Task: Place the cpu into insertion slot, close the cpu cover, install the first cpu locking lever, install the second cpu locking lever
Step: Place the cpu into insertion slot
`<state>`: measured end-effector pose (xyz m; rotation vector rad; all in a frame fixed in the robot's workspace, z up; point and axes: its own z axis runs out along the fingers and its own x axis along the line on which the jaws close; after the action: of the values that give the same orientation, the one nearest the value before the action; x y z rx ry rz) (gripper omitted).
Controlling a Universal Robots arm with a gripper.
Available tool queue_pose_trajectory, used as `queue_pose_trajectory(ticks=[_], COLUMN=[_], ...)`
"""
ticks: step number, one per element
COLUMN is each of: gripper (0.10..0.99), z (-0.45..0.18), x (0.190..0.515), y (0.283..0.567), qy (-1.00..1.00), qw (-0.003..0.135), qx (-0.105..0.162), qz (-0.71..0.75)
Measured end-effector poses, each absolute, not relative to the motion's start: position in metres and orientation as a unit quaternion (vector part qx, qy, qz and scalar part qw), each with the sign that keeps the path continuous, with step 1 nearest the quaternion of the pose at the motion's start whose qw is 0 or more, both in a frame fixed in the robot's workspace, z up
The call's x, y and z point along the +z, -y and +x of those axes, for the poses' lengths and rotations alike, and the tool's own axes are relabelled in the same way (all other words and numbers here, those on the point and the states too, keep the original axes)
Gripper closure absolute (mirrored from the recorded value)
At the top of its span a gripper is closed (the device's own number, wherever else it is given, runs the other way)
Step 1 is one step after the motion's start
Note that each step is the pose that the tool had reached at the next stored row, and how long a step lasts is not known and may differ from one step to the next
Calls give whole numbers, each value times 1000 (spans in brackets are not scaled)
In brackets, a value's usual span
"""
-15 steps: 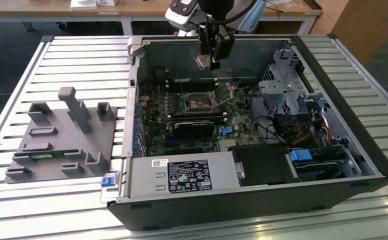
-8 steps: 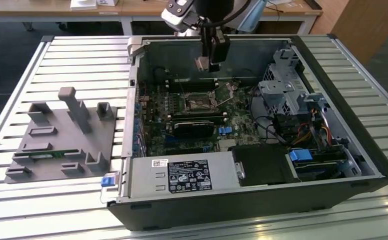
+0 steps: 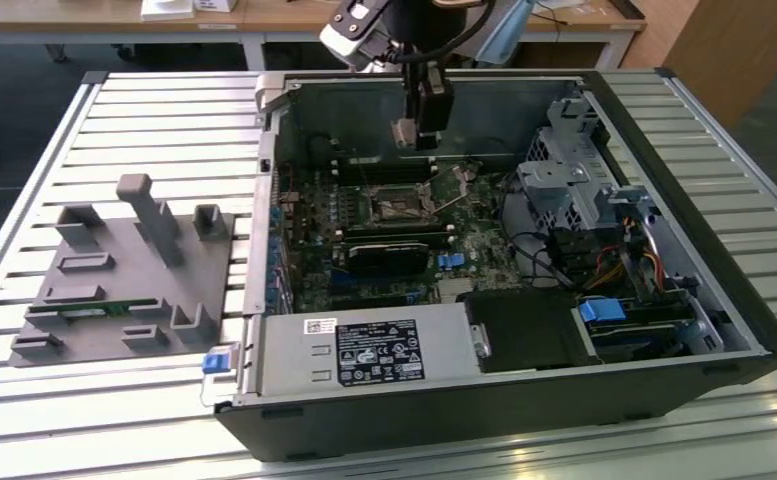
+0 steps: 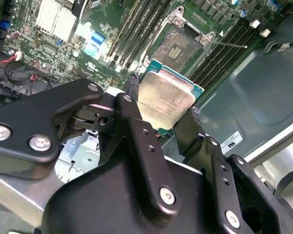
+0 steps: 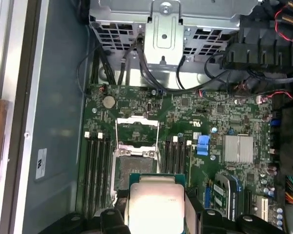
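None of the four steps looks finished. The gripper (image 3: 420, 128) hangs in the upper middle of the exterior view, over the open computer case (image 3: 522, 410). Its fingers (image 4: 136, 122) are set wide on two opposite edges of the cpu (image 4: 167, 97), which is in the air and clear of the board. In both wrist views the insertion slot (image 5: 135, 171) lies bare beyond the chip, its dark centre uncovered. The cpu cover (image 5: 136, 121) seems to be swung up and back from the slot, so I judge the socket ready to take the chip. A thin wire lever (image 4: 229, 45) stands loose beside the slot. Seating the chip, closing the cover and setting both levers therefore appear to be left. The case holds the green board (image 3: 361, 240) in its middle. A silver power box (image 3: 361, 352) sits along its lower edge, and a grey drive cage (image 3: 568, 185) with bundled cables is on the exterior view's right. On the exterior view's left, close beside the case, a grey holder block (image 3: 148, 270) rests on the slatted table (image 3: 41, 420) with a small green strip (image 3: 92, 310) lying in one of its recesses.
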<state>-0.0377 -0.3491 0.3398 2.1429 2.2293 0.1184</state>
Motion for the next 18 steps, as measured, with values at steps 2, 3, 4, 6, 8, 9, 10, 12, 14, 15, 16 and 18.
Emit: queue_pose_trajectory(ticks=[2,3,4,6,8,9,10,12,14,15,16,18], gripper=[549,549,549,549,549,549,549,549,549,549,549,549], z=[-38,-38,-38,-38,-38,-38,-38,-38,-38,-38,-38,-38], x=[336,334,333,331,330,329,328,327,325,324,324,322], y=[349,349,349,349,349,349,349,349,349,349,349,349], qy=[-720,-720,-720,-720,-720,-720,-720,-720,-720,-720,-720,-720], qw=[24,24,24,24,24,24,24,24,24,24,24,24], qx=[38,38,38,38,38,38,38,38,38,38,38,38], qz=[692,692,692,692,692,692,692,692,692,692,692,692])
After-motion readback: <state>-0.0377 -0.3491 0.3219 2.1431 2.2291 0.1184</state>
